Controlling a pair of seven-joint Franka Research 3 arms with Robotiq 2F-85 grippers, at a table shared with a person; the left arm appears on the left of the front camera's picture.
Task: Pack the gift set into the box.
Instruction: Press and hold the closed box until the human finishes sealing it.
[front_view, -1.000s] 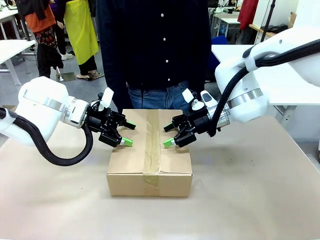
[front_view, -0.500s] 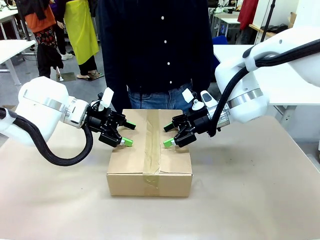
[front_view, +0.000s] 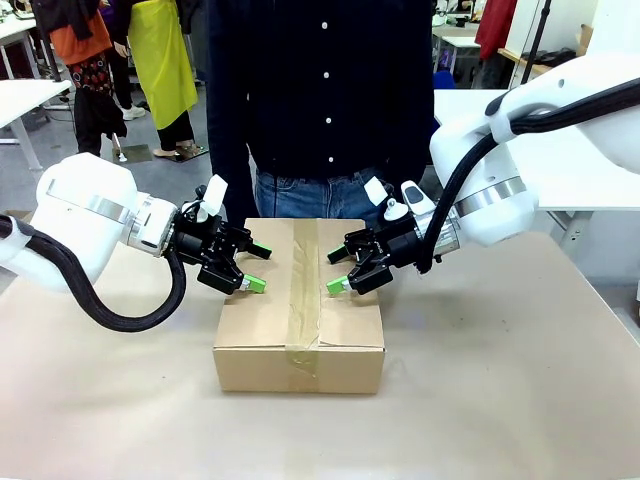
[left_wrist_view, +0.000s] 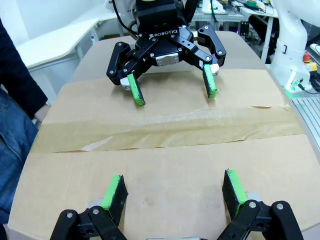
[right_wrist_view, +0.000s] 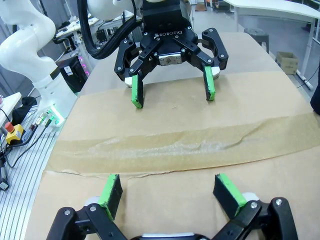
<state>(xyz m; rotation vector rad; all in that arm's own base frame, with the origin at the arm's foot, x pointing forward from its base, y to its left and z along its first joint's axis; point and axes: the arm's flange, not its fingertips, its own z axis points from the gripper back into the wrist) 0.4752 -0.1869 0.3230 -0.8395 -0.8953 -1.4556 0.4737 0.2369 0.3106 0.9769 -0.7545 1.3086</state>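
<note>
Hovering face to face over the box, the two grippers mirror each other across the tape strip that runs down its lid. The left gripper comes in from one side, the right gripper from the other, both tipped towards the seam, each with its green pads spread wide and nothing between them. In the left wrist view its own pair frames bare cardboard just short of the tape, with the other gripper opposite beyond it.

So the box lies directly beneath both sets of jaws, each arm about equally near its own half of the lid. From the front its long side runs front to back, the taped seam following it from the person's edge to the robot's edge. Whatever comes next looks to me like both grippers drawing back to the sides.

As for looks: plain brown corrugated carton, shallow, flaps folded shut and sealed under a slightly wrinkled band of brown tape. It sits mid-table, close in front of the person standing at the far edge. Whatever is inside is hidden, but the packing seems all but finished.
</note>
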